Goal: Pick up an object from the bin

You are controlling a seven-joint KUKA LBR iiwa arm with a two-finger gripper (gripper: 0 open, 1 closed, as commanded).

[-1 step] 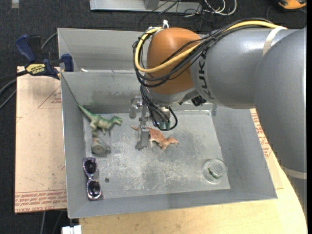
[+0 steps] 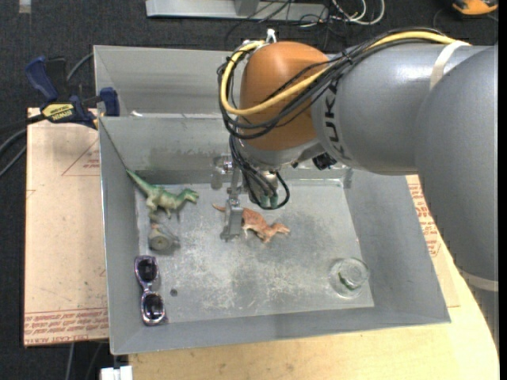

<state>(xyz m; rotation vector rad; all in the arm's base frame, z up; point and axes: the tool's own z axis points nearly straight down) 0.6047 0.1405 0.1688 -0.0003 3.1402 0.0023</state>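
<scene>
The robot's hand [image 2: 232, 224] hung near the middle of the grey bin [image 2: 261, 303], just beside an orange toy dinosaur [image 2: 265, 228]; whether it was open or closed could not be told. A green toy dinosaur [image 2: 165, 198] and sunglasses [image 2: 148, 290] lay along the bin's left edge.

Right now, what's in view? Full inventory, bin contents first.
green plastic toy dinosaur: 1, green, left side of the bin floor
orange plastic toy dinosaur: 1, orange-brown, centre, just right of the hand
small grey round piece: 1, grey, left, just below the green dinosaur
purple-lensed sunglasses: 1, purple, near-left corner
clear round cap: 1, greyish, near-right
grey metal bin: 1, grey, holds all of these
hand: 1, metal, low over centre
arm: 1, silver with orange cover, from right
</scene>
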